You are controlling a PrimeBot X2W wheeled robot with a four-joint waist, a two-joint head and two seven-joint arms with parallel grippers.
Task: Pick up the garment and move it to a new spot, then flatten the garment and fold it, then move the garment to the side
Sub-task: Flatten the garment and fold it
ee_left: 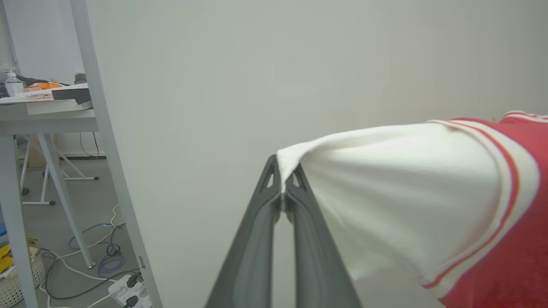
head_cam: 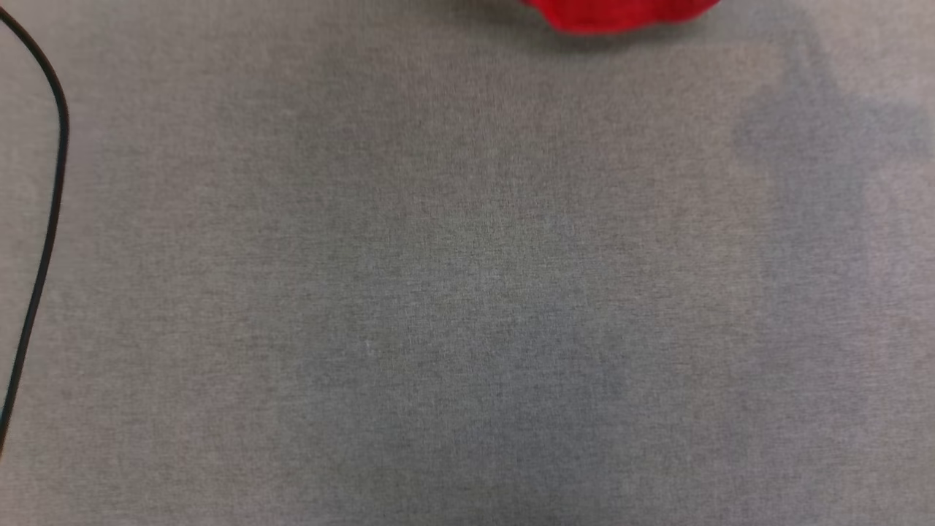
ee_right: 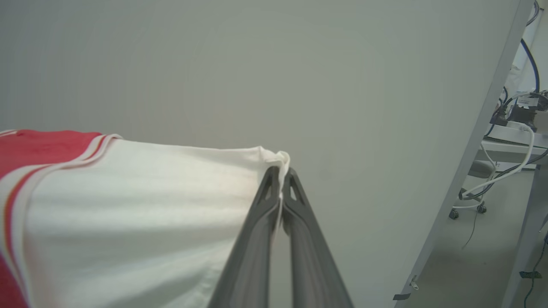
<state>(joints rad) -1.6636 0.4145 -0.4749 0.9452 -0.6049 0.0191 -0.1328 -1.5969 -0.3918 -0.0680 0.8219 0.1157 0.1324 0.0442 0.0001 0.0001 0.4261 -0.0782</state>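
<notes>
My left jaws are pinched shut on the tip of one white sleeve (ee_left: 385, 184) and my right jaws pinch the other sleeve (ee_right: 150, 205), so the garment (head_cam: 621, 14) hangs stretched between them at the far side of the grey table (head_cam: 467, 292). I judge that holding both sleeve ends apart will let it spread flat when laid down.

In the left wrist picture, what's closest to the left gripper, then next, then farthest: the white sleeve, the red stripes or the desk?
1. White sleeve: pinched in the left gripper.
2. Red stripes: farther along the sleeve, on the right.
3. Desk: far back in the room, on the left.
</notes>
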